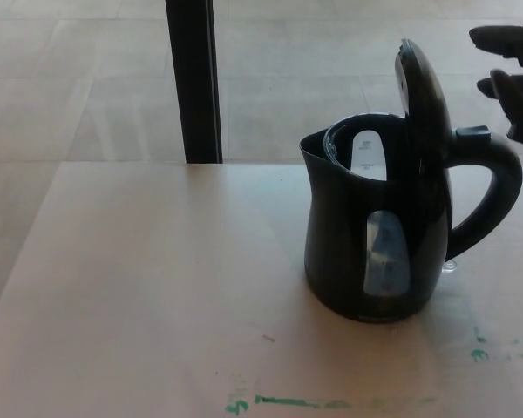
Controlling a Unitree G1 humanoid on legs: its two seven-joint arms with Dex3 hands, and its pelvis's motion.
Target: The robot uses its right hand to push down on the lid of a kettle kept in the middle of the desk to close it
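standing near the middle of the desk (139, 287), toward its right side, the black kettle (370, 252) has its lid (423, 91) tipped up almost vertical on the hinge by the handle (488, 192). the right hand (514, 74) sits at the picture's upper right edge, apart from the lid, holding nothing; its fingers (497, 37) look spread, though much of it is cut off. to close well, it should come over the lid's top edge, press on the outer face and swing it toward the spout, pushing straight down at the end so the kettle doesn't tip or slide. the left hand is out of view.
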